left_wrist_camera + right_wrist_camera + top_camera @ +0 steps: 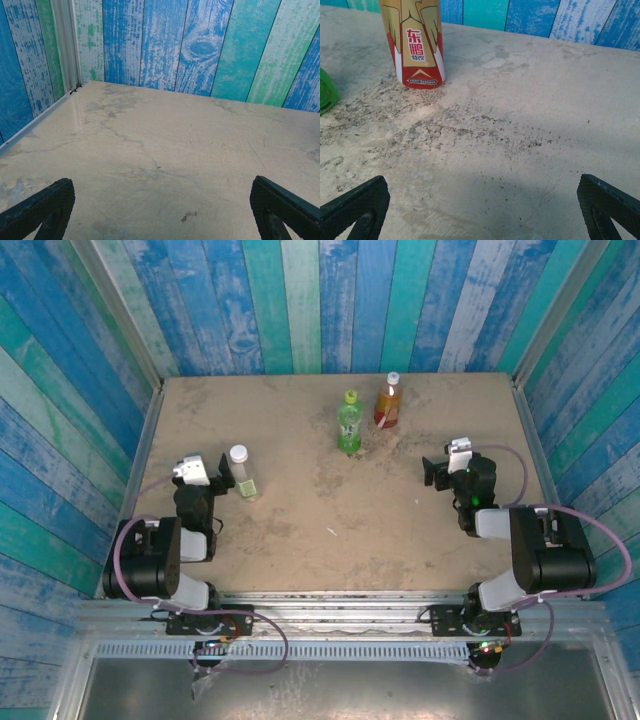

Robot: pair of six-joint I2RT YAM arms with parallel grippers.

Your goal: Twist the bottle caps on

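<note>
1. Left gripper is released, jaws wide with nothing between; the clear bottle stands just beside it, on its right.
2. Right gripper is released too; ahead-left, the amber bottle is cut off above its label, and the green bottle is a sliver.

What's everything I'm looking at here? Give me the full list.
green bottle: one, green, mid-table towards the back
amber bottle: one, amber with a red label, behind and right of the green one
clear bottle: one, pale yellowish contents, left side
green bottle's cap: one, yellow-green, on its top
amber bottle's cap: one, white, on its top
clear bottle's cap: one, white, on its top
table: one, sandy tan
walls: blue, teal and green planks, on three sides
left arm: one, black, near edge
right arm: one, black, near edge
left gripper: one, black, open, beside the clear bottle
right gripper: one, black, open, right side
</note>
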